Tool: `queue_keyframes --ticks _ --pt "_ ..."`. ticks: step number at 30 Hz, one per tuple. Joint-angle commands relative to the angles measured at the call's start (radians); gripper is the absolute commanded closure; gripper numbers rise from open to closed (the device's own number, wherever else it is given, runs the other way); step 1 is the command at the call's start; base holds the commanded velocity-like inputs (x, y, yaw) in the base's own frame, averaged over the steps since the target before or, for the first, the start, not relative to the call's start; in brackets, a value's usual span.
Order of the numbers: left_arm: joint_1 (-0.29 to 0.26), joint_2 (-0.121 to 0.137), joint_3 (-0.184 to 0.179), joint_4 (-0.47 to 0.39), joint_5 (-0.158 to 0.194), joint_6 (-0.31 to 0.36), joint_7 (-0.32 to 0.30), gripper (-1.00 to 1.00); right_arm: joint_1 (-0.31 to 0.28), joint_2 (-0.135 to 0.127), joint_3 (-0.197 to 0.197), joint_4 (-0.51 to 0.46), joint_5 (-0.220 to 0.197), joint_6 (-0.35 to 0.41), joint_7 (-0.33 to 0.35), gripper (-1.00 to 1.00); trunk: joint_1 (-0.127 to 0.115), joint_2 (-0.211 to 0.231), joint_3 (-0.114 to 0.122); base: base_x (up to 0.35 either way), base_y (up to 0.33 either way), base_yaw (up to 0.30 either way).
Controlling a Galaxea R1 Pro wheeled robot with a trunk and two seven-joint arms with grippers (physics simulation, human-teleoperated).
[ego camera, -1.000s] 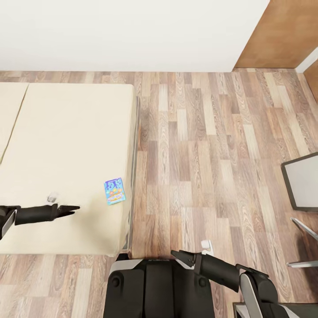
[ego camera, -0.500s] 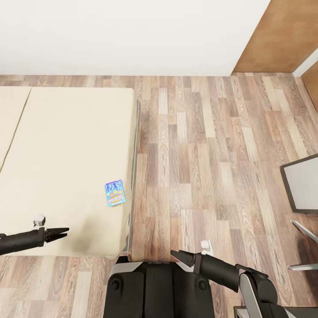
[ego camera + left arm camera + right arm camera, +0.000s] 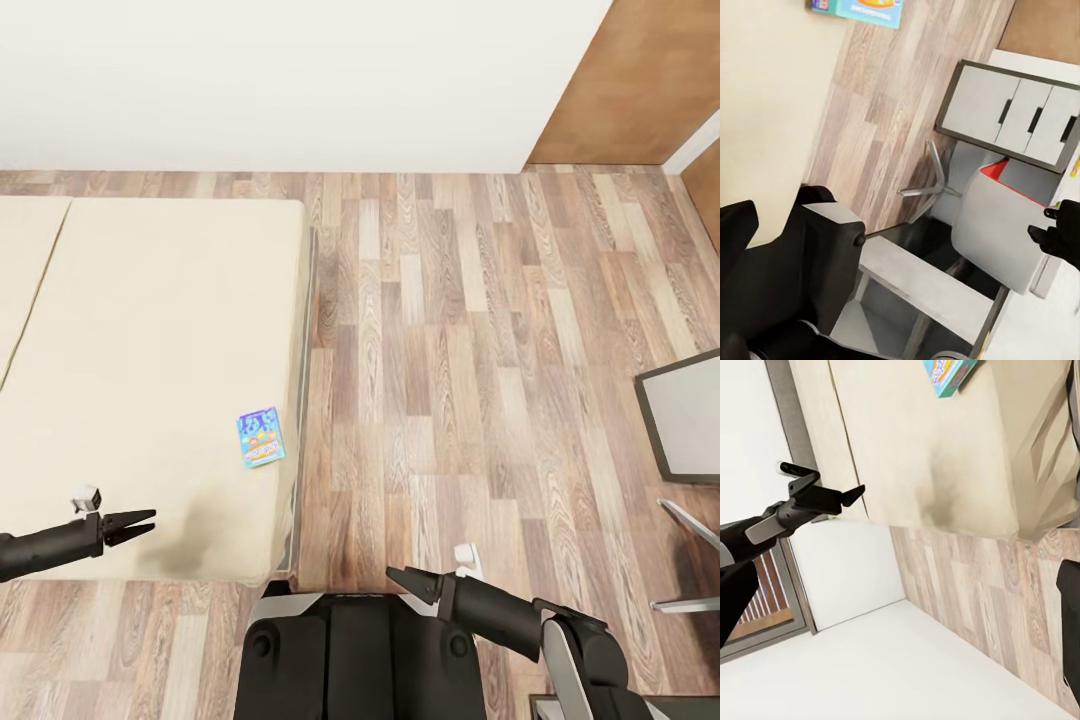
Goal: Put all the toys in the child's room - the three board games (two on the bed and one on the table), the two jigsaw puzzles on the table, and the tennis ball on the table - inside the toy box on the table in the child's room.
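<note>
Since a second ago my left gripper point(image 3: 148, 522) has drawn back from the middle of the large cream-coloured mattress bed point(image 3: 150, 330) toward its near edge, further from the game; over the last half second almost nothing shifted. Left gripper: over the bed's near corner, thin black fingers spread apart, empty. Right gripper point(image 3: 398, 580): low before my dark trunk point(image 3: 350, 650), above the wood-plank floor point(image 3: 450, 350); it is parted. Blue cartoon-printed flat board game box point(image 3: 260, 436): flat on the bed, near its right-hand grey frame edge, well apart from both grippers. Pale-fronted drawer cabinet point(image 3: 685, 415): at the right margin.
</note>
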Motion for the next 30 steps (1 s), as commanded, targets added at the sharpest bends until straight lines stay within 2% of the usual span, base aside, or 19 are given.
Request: queue_keyframes --ticks 1,30 --pt "0.0 0.0 -0.004 0.0 0.005 0.011 -0.003 -1.0 0.0 0.001 -0.002 0.0 0.001 0.004 0.004 -1.0 0.001 -0.001 -0.001 0.0 0.0 0.0" --pt "0.0 -0.008 -0.006 -0.003 0.005 0.009 -0.003 -1.0 0.0 0.001 -0.003 0.0 -0.001 -0.027 0.004 -1.0 0.001 -0.001 0.043 0.0 0.0 0.0"
